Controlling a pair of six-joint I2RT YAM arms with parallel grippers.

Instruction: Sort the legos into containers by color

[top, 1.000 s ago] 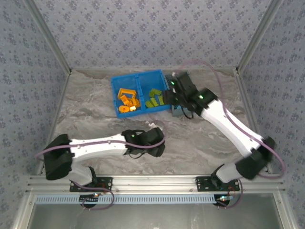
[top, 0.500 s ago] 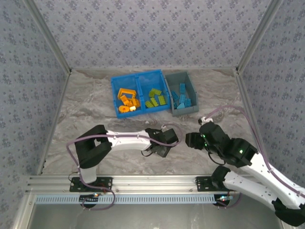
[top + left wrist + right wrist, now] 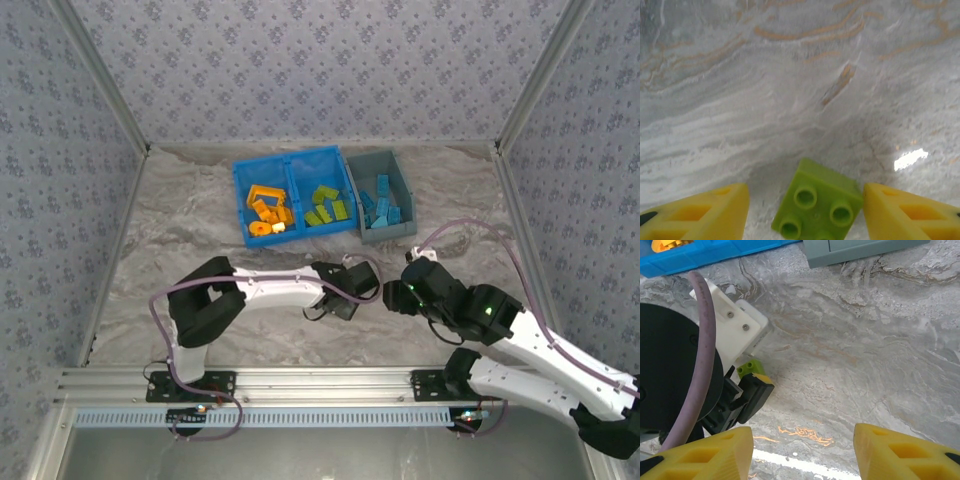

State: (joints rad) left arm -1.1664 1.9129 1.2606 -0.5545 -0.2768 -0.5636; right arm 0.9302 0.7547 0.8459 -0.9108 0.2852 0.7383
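A lime green lego lies studs up on the marble table between the yellow fingers of my left gripper. That gripper is open, with a gap on the left side and its right finger close against the brick's corner. The same lego peeks out beside my left gripper in the right wrist view. My right gripper hangs open over bare table with nothing between its fingers. Seen from the top, my left gripper and right gripper nearly meet. The blue container holds orange legos and green legos.
The grey container with blue legos stands right of the blue one, at the back of the table. Both bins' near walls, blue and grey, show in the right wrist view. Patterned walls enclose the table.
My right arm has pulled back from the grey container to the near middle of the table. My left gripper has moved right, and its elbow has folded back.
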